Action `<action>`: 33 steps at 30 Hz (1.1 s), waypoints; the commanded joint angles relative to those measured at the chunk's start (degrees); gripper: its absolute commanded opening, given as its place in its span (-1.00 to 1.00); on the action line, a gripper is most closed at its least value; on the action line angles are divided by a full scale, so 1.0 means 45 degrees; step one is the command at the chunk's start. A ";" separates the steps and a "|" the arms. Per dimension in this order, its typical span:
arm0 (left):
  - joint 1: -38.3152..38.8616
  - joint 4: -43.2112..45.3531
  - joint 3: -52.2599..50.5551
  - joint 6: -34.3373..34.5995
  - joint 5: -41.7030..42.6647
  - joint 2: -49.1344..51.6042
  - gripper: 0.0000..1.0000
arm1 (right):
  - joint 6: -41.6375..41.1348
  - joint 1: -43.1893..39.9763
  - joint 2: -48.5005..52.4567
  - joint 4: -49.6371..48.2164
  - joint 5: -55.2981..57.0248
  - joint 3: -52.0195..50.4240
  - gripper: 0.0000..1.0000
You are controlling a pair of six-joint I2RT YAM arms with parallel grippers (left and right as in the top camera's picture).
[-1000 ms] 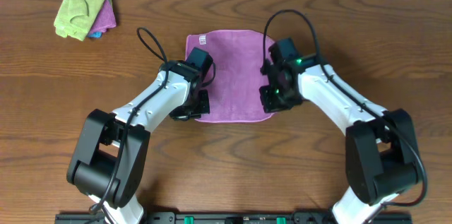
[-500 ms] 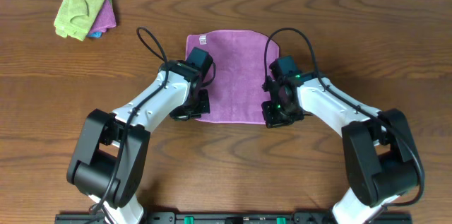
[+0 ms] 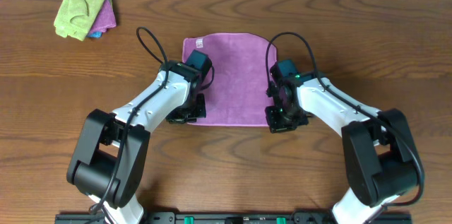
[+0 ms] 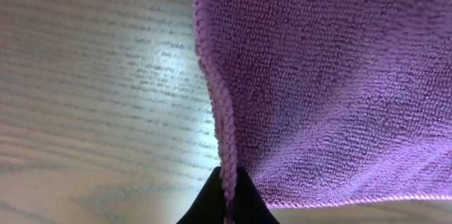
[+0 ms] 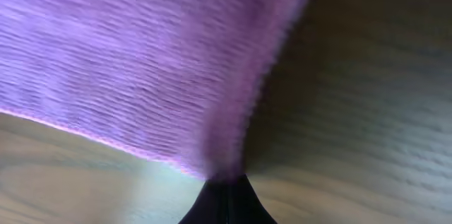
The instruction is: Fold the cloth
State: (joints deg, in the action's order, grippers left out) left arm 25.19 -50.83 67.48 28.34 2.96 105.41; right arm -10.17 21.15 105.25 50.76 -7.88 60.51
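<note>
Your left gripper (image 4: pixel 227 204) has its fingers pressed together with the hem of the cloth (image 4: pixel 325 75) pinched between them. The left edge runs straight up and away from the tips. The near hem trails off to their right, so that's the near-left corner you're holding. Bare table (image 4: pixel 92 90) lies to the left of those fingers.

Over at your right gripper (image 5: pixel 227 197) the picture is blurred. Even so, the two dark fingers meet with no gap, and the purple corner comes right down between them. Cloth spreads up and to the left of the tips, wood to the right.

From overhead, each gripper sits at a near corner, and the cloth lies spread flat beyond the fingers. The white tag (image 3: pixel 200 40) shows at the far-left corner, well past your left fingertips. A stack of small cloths (image 3: pixel 85 8) lies far beyond and to the left of that gripper, well apart.
</note>
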 commanded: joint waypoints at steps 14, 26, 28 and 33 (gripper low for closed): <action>-0.0005 0.0165 -0.0083 0.0330 0.0243 -0.0117 -0.88 | 0.0325 -0.2599 -0.0529 0.2657 -0.4240 0.1598 -0.03; -0.0005 0.0539 -0.0083 0.0335 0.0248 -0.0117 -0.88 | -0.0165 -0.2535 0.0160 0.1311 -0.5197 0.1433 -0.18; -0.0005 0.0568 -0.0083 0.0330 0.0248 -0.0117 -0.88 | -0.0272 -0.2535 0.0369 0.1195 -0.4998 0.1433 -0.17; -0.0005 0.0578 -0.0083 0.0330 0.0248 -0.0117 -0.88 | -0.0359 -0.2453 0.1030 0.1195 -0.4765 0.1428 -0.21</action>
State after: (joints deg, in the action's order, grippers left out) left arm 25.19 -48.10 67.46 28.75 4.12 105.41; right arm -10.74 9.61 107.92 56.21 -29.61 67.05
